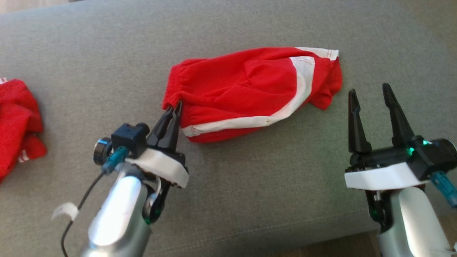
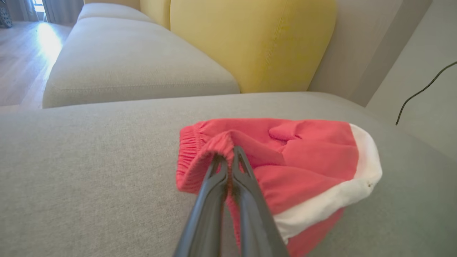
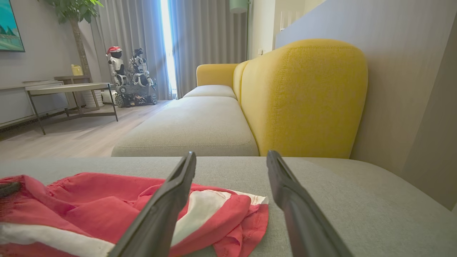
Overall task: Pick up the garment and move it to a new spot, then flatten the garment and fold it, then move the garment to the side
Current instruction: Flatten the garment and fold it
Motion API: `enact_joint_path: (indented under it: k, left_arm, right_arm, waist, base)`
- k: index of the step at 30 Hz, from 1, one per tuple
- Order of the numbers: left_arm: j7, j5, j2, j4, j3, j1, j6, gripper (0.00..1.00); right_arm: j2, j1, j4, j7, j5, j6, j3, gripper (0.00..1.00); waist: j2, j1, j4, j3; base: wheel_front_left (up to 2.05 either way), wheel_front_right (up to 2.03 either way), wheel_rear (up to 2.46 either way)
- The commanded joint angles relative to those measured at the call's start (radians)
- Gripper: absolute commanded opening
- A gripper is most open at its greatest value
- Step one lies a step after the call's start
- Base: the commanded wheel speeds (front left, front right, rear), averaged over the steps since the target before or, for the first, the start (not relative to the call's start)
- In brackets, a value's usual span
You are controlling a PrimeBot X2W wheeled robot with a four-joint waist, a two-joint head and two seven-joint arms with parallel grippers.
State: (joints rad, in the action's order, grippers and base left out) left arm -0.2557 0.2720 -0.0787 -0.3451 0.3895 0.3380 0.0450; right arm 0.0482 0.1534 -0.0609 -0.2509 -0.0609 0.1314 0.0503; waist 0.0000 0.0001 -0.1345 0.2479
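1. Grey sofa seat (image 1: 250, 200) is the work surface, with a yellow backrest (image 2: 257, 43) behind. The soft upholstery means dragged cloth may catch and bunch.
2. Far left: another red cloth (image 1: 18, 121) lies crumpled at the cushion's edge, well apart from the work. Risk: setting the garment (image 1: 250, 89) down too far that way mixes the two.
3. Left gripper (image 1: 176, 105): fingers pinched together on the elastic waistband (image 2: 192, 150). The bite looks thin, near the band's middle only, so a quick lift could let it slip out.
4. Garment: red shorts with a white stripe, mid-cushion, bunched and doubled over. Lifted by one spot it would likely hang twisted, making it harder to flatten.
5. Right gripper (image 1: 369, 89): jaws wide apart, holding nothing, just beside the leg hem (image 1: 326, 96). Risk: it closes on several layers, or misses the hem.
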Motion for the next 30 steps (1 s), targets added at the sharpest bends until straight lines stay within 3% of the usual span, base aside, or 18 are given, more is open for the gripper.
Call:
enact_joint_path:
  k: [1, 12, 19, 27, 30]
  left_arm:
    - [0.003, -0.013, -0.018, -0.018, -0.025, 0.087, -0.005, 0.0]
    - [0.028, -0.072, -0.064, -0.318, -0.045, 0.264, -0.081, 0.0]
    - [0.006, -0.064, -0.046, -0.408, -0.034, 0.289, -0.064, 0.0]
    - [-0.005, -0.06, -0.045, -0.421, -0.053, 0.312, -0.084, 0.0]
    - [-0.006, -0.066, -0.042, -0.415, -0.048, 0.318, -0.071, 0.0]
  right_arm:
    - [0.002, 0.043, 0.034, -0.011, -0.007, -0.001, 0.032, 1.0]
    - [0.002, 0.077, 0.036, -0.011, -0.032, -0.001, 0.053, 1.0]
    - [0.002, 0.072, 0.03, -0.011, -0.029, -0.001, 0.035, 1.0]
    - [0.002, 0.072, 0.024, -0.011, -0.016, -0.001, 0.04, 1.0]
    - [0.002, 0.074, 0.021, -0.011, -0.014, -0.001, 0.046, 1.0]
  waist:
    - [0.0, -0.0001, -0.021, 0.023]
    - [0.0, -0.0001, -0.075, 0.07]
    - [0.0, -0.0001, -0.057, 0.064]
    - [0.0, -0.0001, 0.004, 0.041]
    - [0.0, -0.0001, 0.017, 0.034]
  base:
    - [0.0, 0.0, 0.0]
    - [0.0, 0.0, 0.0]
    - [0.0, 0.0, 0.0]
    - [0.0, 0.0, 0.0]
    - [0.0, 0.0, 0.0]
